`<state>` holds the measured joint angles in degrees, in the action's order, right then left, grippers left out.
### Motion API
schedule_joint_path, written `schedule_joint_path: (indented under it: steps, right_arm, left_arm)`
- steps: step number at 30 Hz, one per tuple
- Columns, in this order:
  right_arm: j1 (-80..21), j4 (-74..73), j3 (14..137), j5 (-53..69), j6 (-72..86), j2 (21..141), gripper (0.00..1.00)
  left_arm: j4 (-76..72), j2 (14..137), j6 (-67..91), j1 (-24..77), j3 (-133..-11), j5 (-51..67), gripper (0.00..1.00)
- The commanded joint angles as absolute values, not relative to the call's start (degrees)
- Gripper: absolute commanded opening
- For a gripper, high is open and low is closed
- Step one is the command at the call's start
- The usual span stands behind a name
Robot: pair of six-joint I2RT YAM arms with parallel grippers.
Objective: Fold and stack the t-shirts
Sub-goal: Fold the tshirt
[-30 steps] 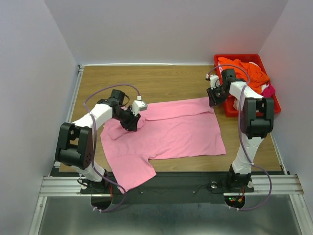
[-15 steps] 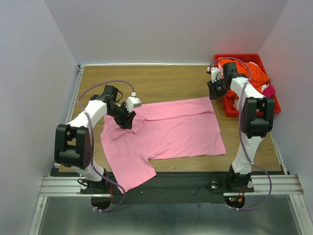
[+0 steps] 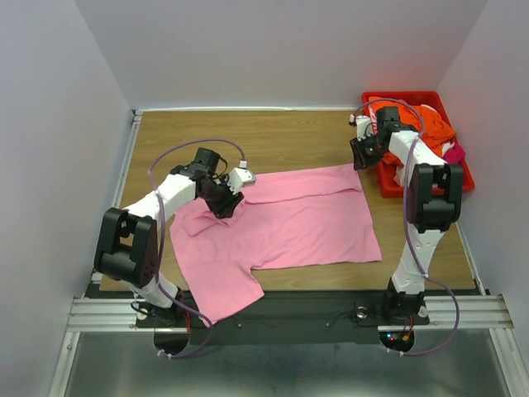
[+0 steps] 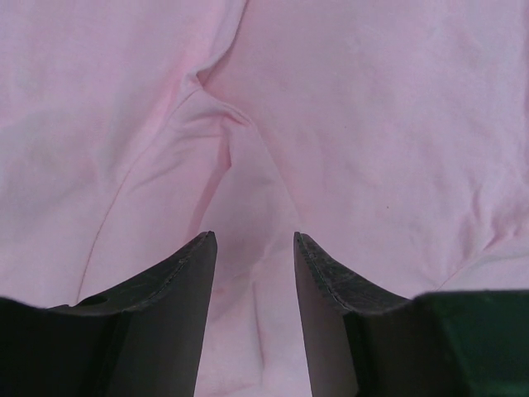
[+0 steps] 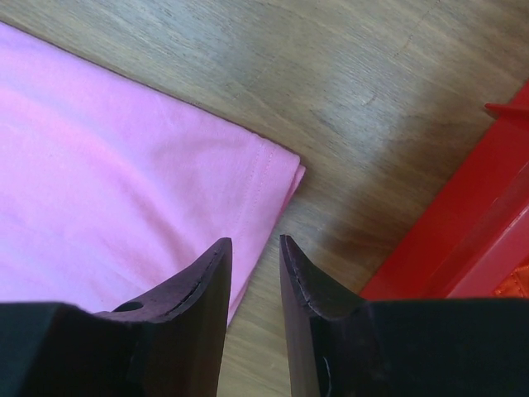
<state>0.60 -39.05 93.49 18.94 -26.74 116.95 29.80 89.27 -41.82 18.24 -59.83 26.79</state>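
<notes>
Left arm bends low over the pink shirt point(image 3: 297, 219) spread on the counter point(image 3: 273, 136). The left fingers point(image 4: 173, 281) stand apart and empty above a crease. Right arm reaches the shirt's far right corner, where the right fingers point(image 5: 198, 289) are narrowly parted and empty.

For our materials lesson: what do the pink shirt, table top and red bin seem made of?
Pink shirt: soft matte cloth, perhaps cotton; it creases, hem stitched.
Table top: wood or wood-look laminate; grain shows.
Red bin: rigid smooth plastic, seemingly; straight moulded rim.
</notes>
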Motion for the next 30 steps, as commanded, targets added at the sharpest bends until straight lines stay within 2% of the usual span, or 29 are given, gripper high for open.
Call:
schedule_joint_path:
  steps: [1, 10, 14, 17, 18, 21, 25, 30]
  right_arm:
    - [0.09, -39.2, 94.04, 19.86, -26.28, 117.68, 0.35]
    - [0.09, -39.2, 93.69, 19.16, -26.81, 117.86, 0.35]
    - [0.18, -39.2, 93.69, 19.07, -26.9, 118.21, 0.35]
    - [0.18, -39.2, 93.87, 19.16, -26.81, 118.3, 0.35]
    - [0.09, -39.2, 93.87, 19.07, -26.81, 118.21, 0.35]
    - [0.09, -39.2, 93.78, 19.16, -26.98, 118.04, 0.35]
    - [0.09, -39.2, 93.69, 19.07, -26.98, 117.86, 0.35]
    - [0.09, -39.2, 93.6, 19.16, -27.07, 117.86, 0.35]
  left_arm:
    - [27.07, 88.77, -39.2, 21.17, -58.01, 22.77, 0.54]
    - [25.58, 92.55, -37.97, 25.05, -55.46, 16.0, 0.53]
    - [25.58, 93.25, -37.53, 26.01, -55.28, 14.94, 0.49]
    - [25.49, 93.6, -37.09, 26.37, -55.37, 14.15, 0.34]
    - [25.75, 93.52, -37.0, 26.37, -55.46, 14.06, 0.24]
    - [27.06, 92.47, -37.0, 26.54, -56.42, 14.41, 0.1]
    - [30.05, 91.06, -36.56, 26.63, -57.92, 16.34, 0.0]
    - [35.14, 91.49, -34.02, 28.12, -60.99, 22.31, 0.0]
